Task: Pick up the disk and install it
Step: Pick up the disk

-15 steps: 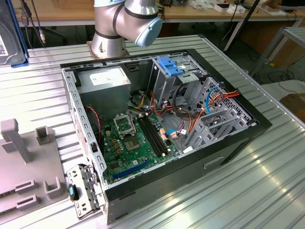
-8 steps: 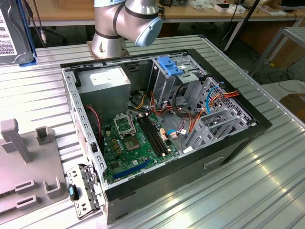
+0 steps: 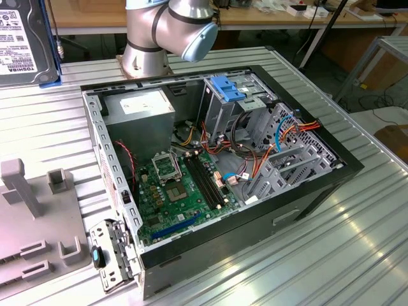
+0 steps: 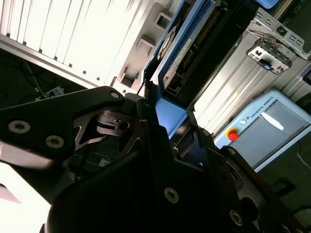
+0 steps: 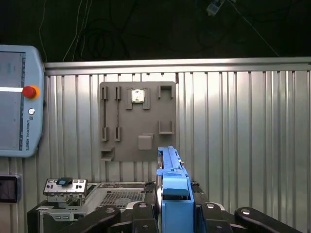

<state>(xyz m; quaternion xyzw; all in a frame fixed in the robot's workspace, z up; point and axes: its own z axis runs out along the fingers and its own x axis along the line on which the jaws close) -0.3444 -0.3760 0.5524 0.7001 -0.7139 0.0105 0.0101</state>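
The claw is pinching the disk by its bright blue carrier frame, with its black jaws closed on either side, as both wrist views show. In the second wrist view the disk runs away from the claw with its label in sight.

In the exterior view the disk is nearest the camera. It sits at about ten o'clock from the open computer case and well apart from it. A grey fixture plate lies on the ribbed metal table at eight o'clock from the case.

Inside the case, the green motherboard covers the floor towards seven o'clock. The grey power-supply box fills the eleven o'clock corner. A blue bracket sits atop the metal drive cage at one o'clock, with bundled wires just beside the cage. Farthest back, at twelve o'clock, the arm rises from the table
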